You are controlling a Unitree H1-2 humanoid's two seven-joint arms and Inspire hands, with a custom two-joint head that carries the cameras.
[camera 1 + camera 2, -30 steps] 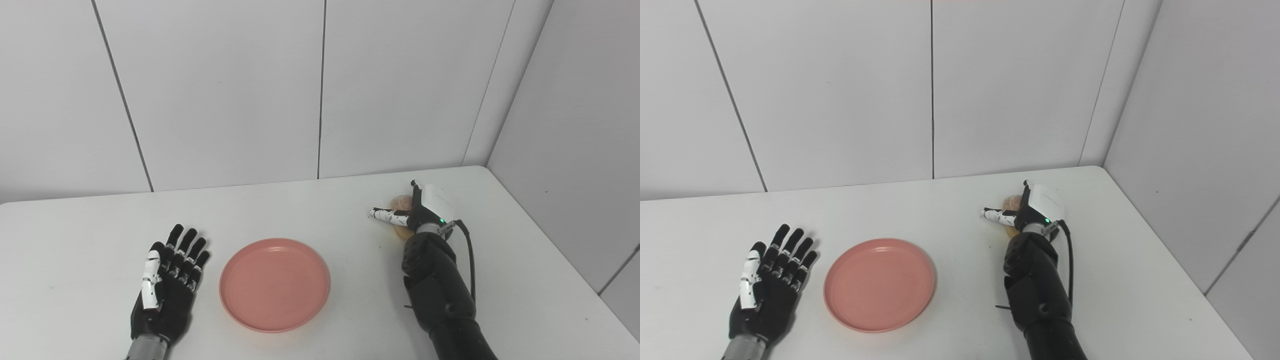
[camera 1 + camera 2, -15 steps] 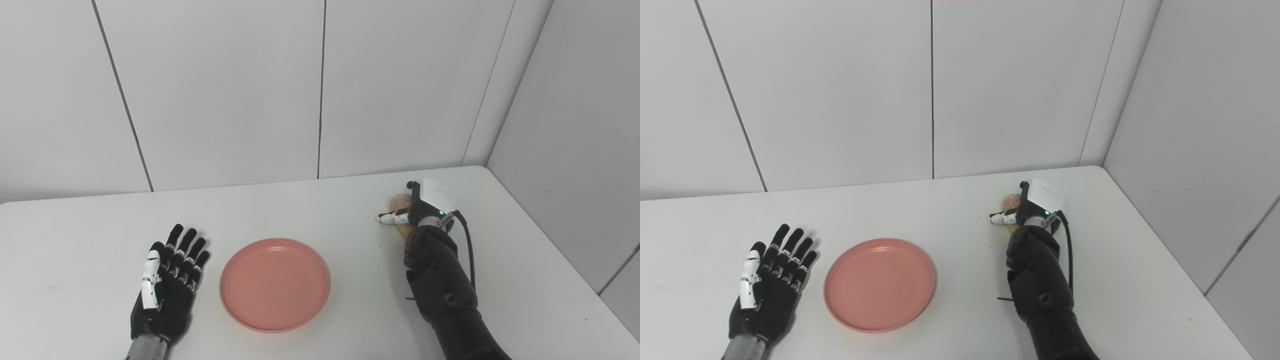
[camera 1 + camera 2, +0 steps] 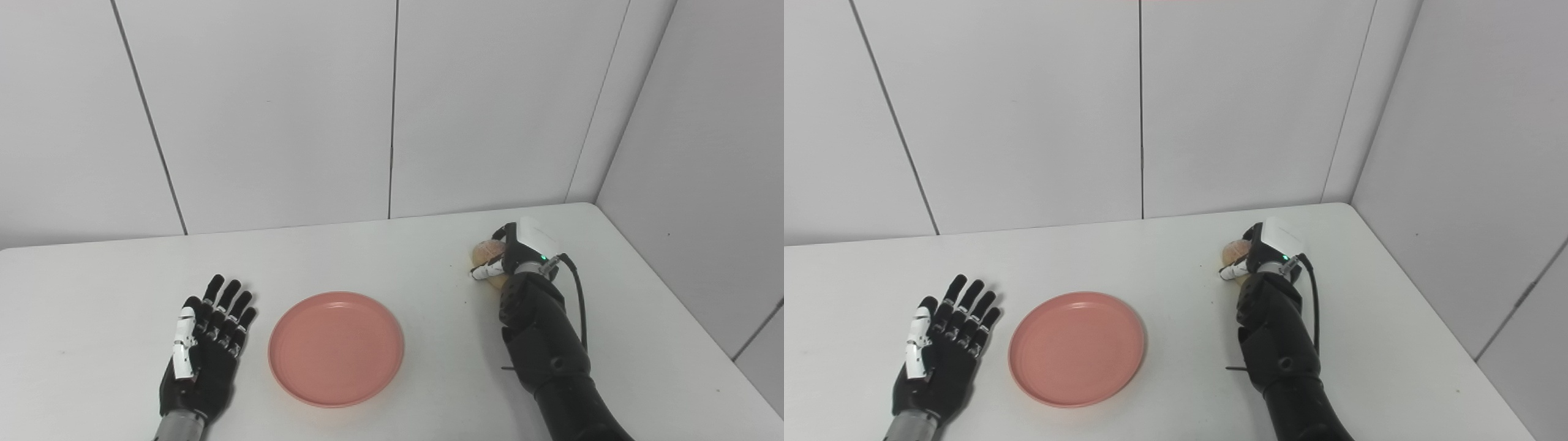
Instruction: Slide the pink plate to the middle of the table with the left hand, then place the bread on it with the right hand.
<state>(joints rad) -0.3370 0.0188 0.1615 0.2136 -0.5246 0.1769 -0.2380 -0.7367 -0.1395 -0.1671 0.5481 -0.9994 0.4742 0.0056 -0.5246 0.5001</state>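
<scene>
A round pink plate (image 3: pixel 335 347) lies flat on the white table (image 3: pixel 392 257), near the front and about mid-width, with nothing on it. My left hand (image 3: pixel 205 346) rests open on the table just left of the plate, fingers spread, not touching it. At the back right, my right hand (image 3: pixel 514 254) has its fingers and thumb curled around a small brown bread roll (image 3: pixel 485 251). Only the roll's left side shows past the fingers (image 3: pixel 1230 271). I cannot tell whether the roll is off the table.
White wall panels close off the table at the back and on the right. The table's right edge (image 3: pixel 686 318) runs diagonally near my right forearm (image 3: pixel 545 355). A black cable (image 3: pixel 577 306) loops from the right wrist.
The right hand's thumb, stretched out to the left before, has folded in against the bread, and the hand has closed around the roll. The left hand and the plate have not moved.
</scene>
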